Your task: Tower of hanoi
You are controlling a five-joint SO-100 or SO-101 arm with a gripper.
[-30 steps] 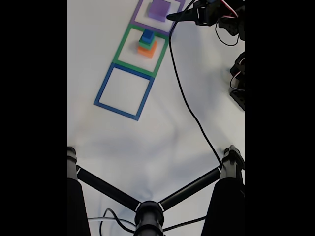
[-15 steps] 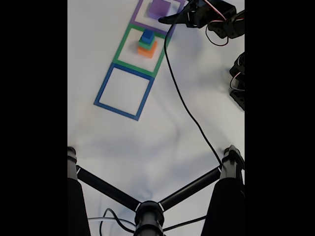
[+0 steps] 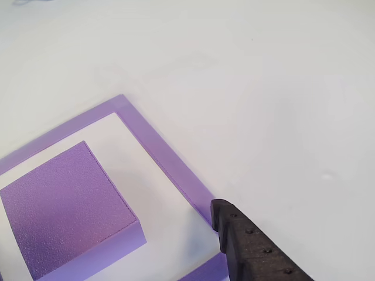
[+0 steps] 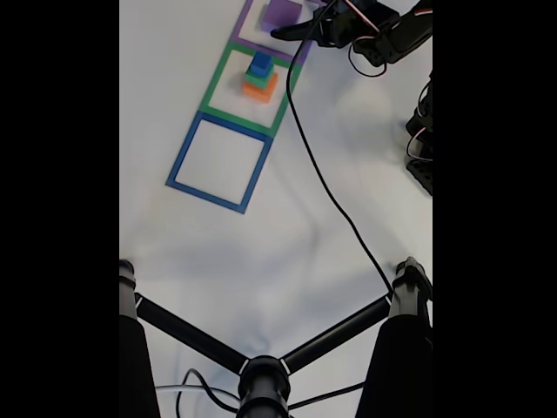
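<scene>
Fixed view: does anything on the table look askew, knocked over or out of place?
Nothing stands out. The blue cube, green block and orange block sit stacked inside the green tape square; the purple slab lies flat inside the purple outline.

A black arm (image 4: 383, 35) is being shown in the fixed view, with red and white wires looped along it. In the other view, a matte black claw (image 3: 249, 246) finger is being seen, dotted with a row of small round screw holes.

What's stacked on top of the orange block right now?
The green block, with the blue cube on it. The orange block's top face is mostly covered.
</scene>
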